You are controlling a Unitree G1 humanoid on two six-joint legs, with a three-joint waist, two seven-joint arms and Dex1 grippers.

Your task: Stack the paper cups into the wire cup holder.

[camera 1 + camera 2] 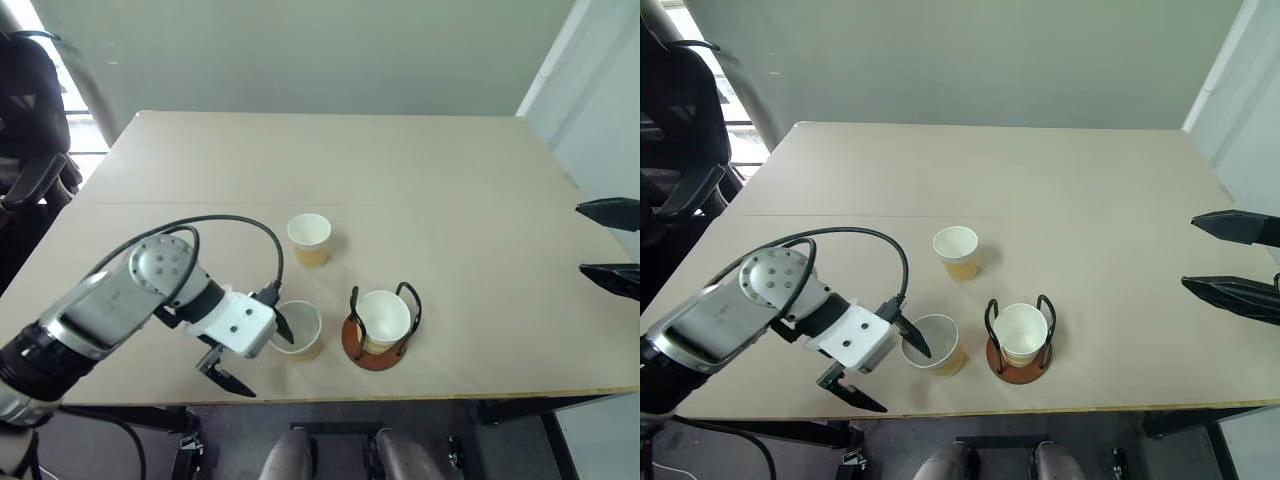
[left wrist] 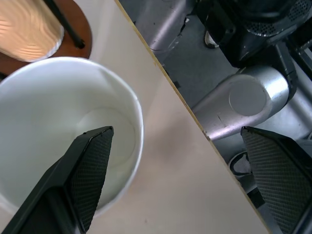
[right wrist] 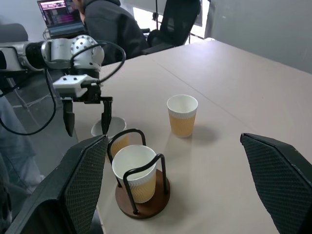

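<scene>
Item nearest the camera: left gripper [image 1: 250, 362], lower left of the head views, jaws spread wide and nothing held. One finger [image 2: 90, 163] was seen hanging inside the mouth of the near cup [image 1: 298, 328], the other finger [image 2: 280, 173] outside it, past the table edge [image 1: 420, 393]. The cup wall was thus straddled but not yet pinched.

Near cup: upright, lower centre of the frame, just beside the cup holder [image 1: 372, 350] on its left.

Cup holder: round brown base with two black wire loops, lower centre-right. One cup [image 1: 384, 318] was already seated in it, mouth up.

Third cup [image 1: 309, 239]: upright, centre of the frame, apart from the others, untouched.

Right gripper [image 1: 1232, 260]: right edge of the head views, jaws parted, empty, well clear of the cups.

Table [image 1: 330, 160]: pale, otherwise bare.

Person [image 3: 109, 22]: seated at a laptop, upper left of the right wrist view, away from the work.

Handling note, as judgement: the near cup was the one in hand. The wall is thin paper, so a light squeeze would be advised, set low enough on the rim to avoid buckling. The cup would need to be lifted straight, kept upright, carried over the wire loops and lowered centred into the seated cup; a tilted entry could be caught by a loop or tip the holder.
</scene>
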